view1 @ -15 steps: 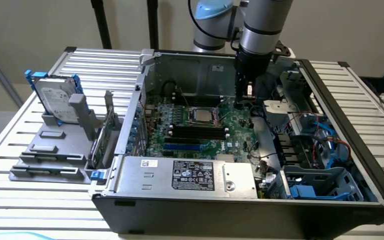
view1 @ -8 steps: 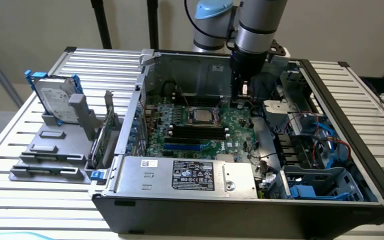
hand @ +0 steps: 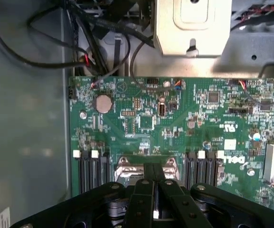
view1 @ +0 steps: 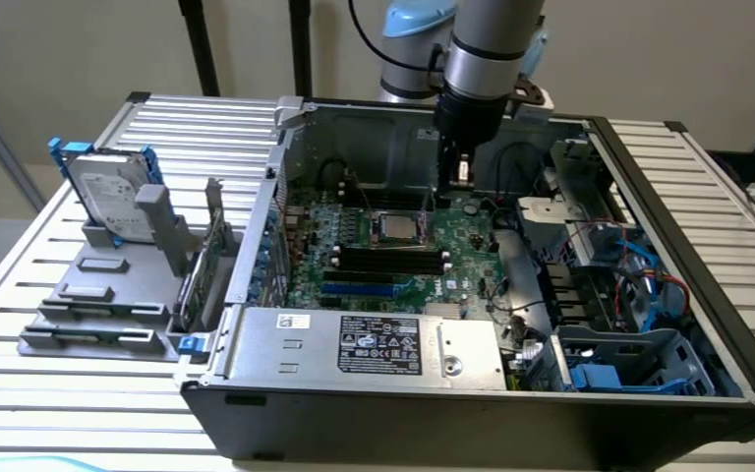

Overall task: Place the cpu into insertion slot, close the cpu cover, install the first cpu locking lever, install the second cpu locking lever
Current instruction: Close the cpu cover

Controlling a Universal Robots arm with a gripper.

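Green motherboard [view1: 463, 231] inside the open PC case, and the thing that matters is the insertion slot [view1: 397, 228], the square socket with the silver rim sitting flat on the board. The gripper [view1: 460, 185] hangs above the board but not over the slot: it's off toward the exterior view's right of it and a bit nearer the case's back wall. So the slot lies down and to the exterior view's left of the fingertips, near but clearly apart.

From the wrist view the fingers [hand: 144, 199] are narrow, practically pressed together with just a thin sliver between them. Nothing is pinched in there.

The slot's middle looks pale tan-silver from the exterior view, and honestly I can't tell whether that's the cpu already seated or just the bare socket. Same for the cpu cover, too small to call.

Black memory slots [view1: 391, 261] sit just beside the slot on its near side, running left to right across the exterior view. The slot itself is square, so my guess is lining up matters more than rotation.
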